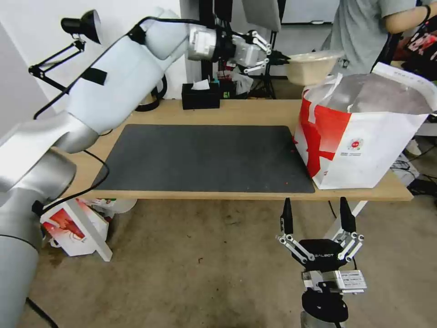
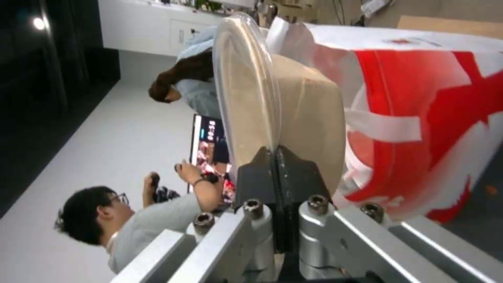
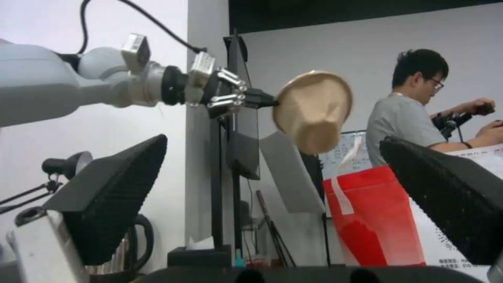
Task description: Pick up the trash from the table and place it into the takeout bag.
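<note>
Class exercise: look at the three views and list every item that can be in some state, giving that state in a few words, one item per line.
Beige paper-pulp bowl: held in the air by its rim, near the bag's opening.
Left end effector: shut on the bowl's rim.
Right end effector: open, low in front of the table.
Takeout bag: upright on the table, mouth open.
Black tissue box: tissue sticking out.

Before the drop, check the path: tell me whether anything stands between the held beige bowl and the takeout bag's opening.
Nothing visible does. The left gripper holds the beige bowl by its rim, up in the air beside the takeout bag. The bag's mouth stands open, foil lining showing, with a white strap handle lying loose at the near edge.
</note>
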{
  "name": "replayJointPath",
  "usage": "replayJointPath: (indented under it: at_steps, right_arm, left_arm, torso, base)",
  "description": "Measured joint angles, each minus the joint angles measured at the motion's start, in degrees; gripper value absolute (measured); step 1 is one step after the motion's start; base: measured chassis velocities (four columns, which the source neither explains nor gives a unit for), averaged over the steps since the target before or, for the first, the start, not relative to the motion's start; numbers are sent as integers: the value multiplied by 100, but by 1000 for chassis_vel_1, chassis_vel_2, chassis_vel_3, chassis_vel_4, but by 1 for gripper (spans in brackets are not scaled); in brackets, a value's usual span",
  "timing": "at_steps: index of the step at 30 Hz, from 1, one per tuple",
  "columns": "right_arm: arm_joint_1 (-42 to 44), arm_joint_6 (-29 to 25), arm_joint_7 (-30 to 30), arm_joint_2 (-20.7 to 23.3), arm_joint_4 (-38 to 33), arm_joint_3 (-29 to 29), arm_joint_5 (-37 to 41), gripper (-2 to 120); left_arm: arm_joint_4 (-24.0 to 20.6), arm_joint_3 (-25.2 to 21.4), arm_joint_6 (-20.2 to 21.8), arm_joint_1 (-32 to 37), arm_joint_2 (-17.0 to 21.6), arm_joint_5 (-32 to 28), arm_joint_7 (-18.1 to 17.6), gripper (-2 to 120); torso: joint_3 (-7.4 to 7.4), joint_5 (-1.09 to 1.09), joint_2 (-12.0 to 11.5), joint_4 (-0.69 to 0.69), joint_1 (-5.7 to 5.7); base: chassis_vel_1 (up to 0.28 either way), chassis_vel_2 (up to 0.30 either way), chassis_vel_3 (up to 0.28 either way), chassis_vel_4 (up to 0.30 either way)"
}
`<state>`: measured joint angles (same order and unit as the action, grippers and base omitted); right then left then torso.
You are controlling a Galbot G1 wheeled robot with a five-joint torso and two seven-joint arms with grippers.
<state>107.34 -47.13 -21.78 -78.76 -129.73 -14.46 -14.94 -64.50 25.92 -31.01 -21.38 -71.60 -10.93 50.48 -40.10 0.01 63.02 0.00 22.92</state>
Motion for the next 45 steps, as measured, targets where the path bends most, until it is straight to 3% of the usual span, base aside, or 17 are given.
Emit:
replayJointPath:
  at_steps: [16,34,45]
  right_arm:
    - [0,0,0,0,0,0,0,100]
    - [0,0,0,0,0,0,0,100]
    - [0,0,0,0,0,0,0,100]
  left_arm:
    - [293,7,-22,-217,-515,300,-106,0]
    - [1014,43,-240,16,-1551,688,-110,0]
    - [1253,2,-331,98,-1790,831,-115,0]
  torso:
    - [0,0,0,0,0]
    - [0,1,0,-1,-1]
    - [0,-1,0,-1,-1]
  base:
    - [0,0,0,0]
    - [0,0,0,0]
    - [0,0,0,0]
